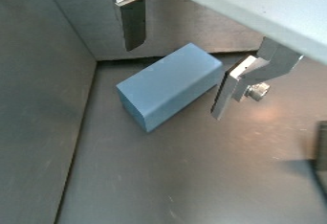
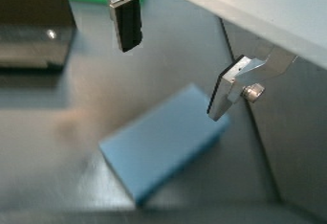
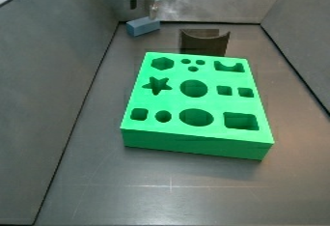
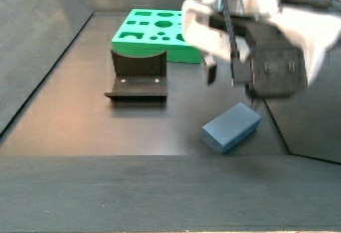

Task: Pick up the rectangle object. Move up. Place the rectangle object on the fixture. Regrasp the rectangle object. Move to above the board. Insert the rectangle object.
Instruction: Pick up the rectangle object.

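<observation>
Near the far corner of the floor, the open, empty pincer [image 1: 179, 60] hovers above the rectangle object [image 1: 169, 85]; it should descend straight, fingers astride the narrow sides, before closing.

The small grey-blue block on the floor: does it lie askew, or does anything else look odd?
The small grey-blue rectangular block lies flat on the dark floor, turned at an angle to the wall seams, intact. The open gripper hovers above it, silver fingers not touching. The green board and dark fixture look undisturbed.
</observation>
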